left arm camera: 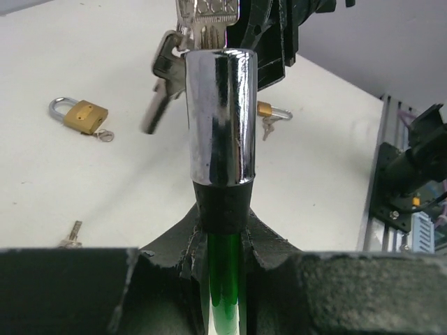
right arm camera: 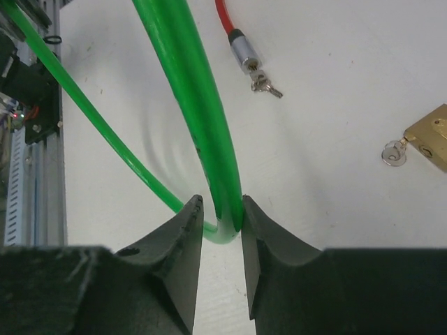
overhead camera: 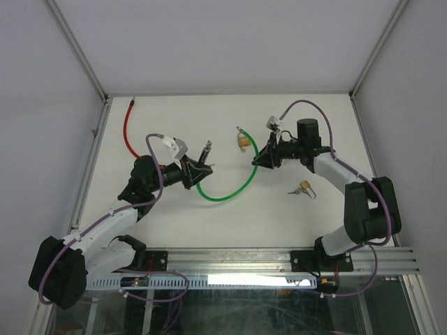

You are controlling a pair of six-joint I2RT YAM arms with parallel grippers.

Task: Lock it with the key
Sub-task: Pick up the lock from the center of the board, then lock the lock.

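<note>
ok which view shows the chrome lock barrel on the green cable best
Left wrist: the chrome lock barrel fills the frame, keys at its top, green cable below. Top external shows it tiny at the left gripper. Right wrist shows only the cable, not this barrel.

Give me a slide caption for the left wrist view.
Left gripper clamps the green cable lock below its chrome cylinder, keys at the tip, brass padlock beyond.

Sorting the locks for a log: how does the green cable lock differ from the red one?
The green plastic-coated cable lock is held by both hands, the left hand below its chrome barrel, the right hand on the cable; the red plastic-coated cable lock lies free on the table. Green bows in an arc; red curves too. Both end in chrome barrels with keys.
</note>
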